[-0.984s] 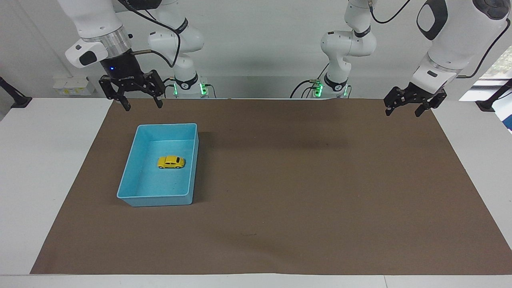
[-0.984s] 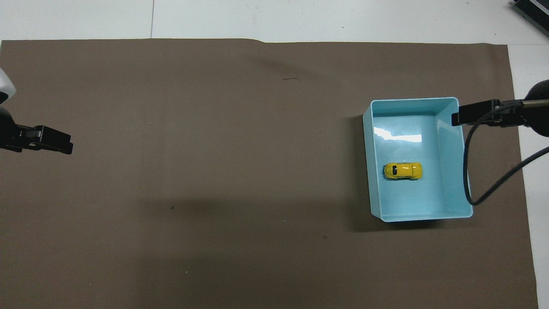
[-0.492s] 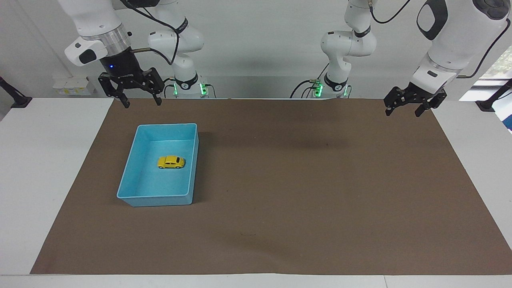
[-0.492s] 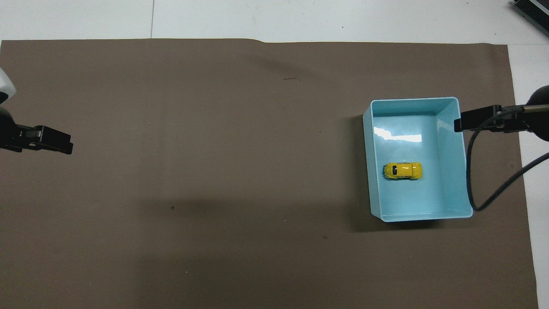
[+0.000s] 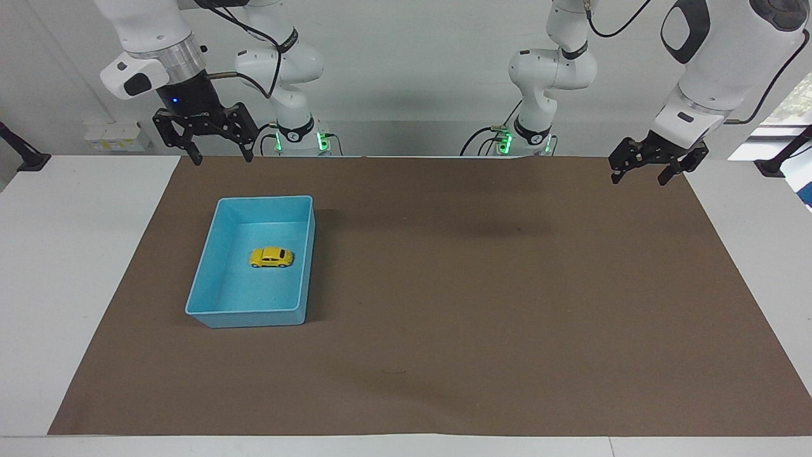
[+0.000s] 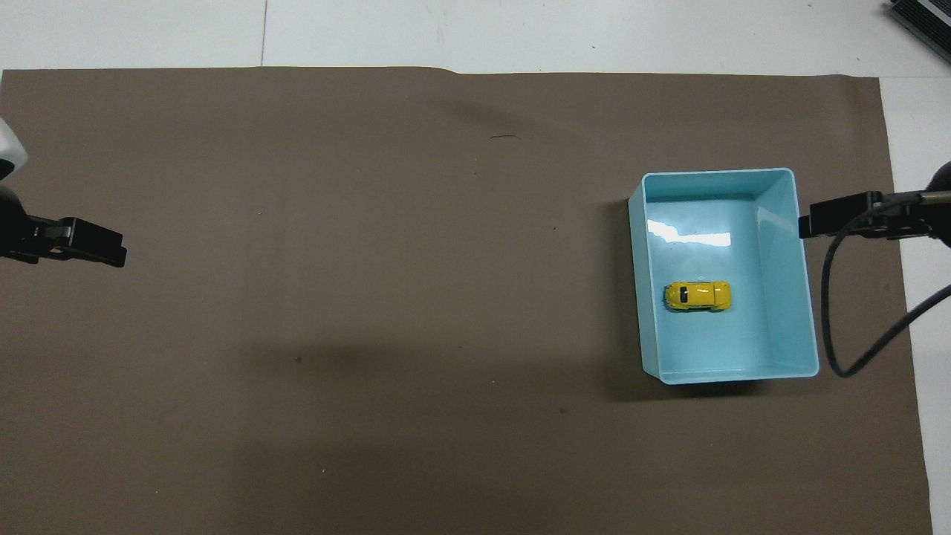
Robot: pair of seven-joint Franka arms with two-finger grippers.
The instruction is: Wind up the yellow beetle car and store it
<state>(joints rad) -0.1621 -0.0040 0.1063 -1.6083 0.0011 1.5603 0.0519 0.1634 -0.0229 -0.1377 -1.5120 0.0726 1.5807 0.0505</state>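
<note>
The tiny yellow beetle car (image 5: 271, 257) was parked inside the light-blue plastic bin (image 5: 216, 314), mid-left; right gripper (image 5: 219, 157) and left gripper (image 5: 639, 174) were left released, upper corners.

The room is bright with soft light from above. A white shiny patch glares on the blue bin (image 6: 780, 223) floor. Big soft shadows lie on the brown mat (image 6: 371, 297). Both pictures look sharp.

Yellow beetle car (image 5: 271, 257) sits upright inside blue bin (image 5: 209, 314).
</note>
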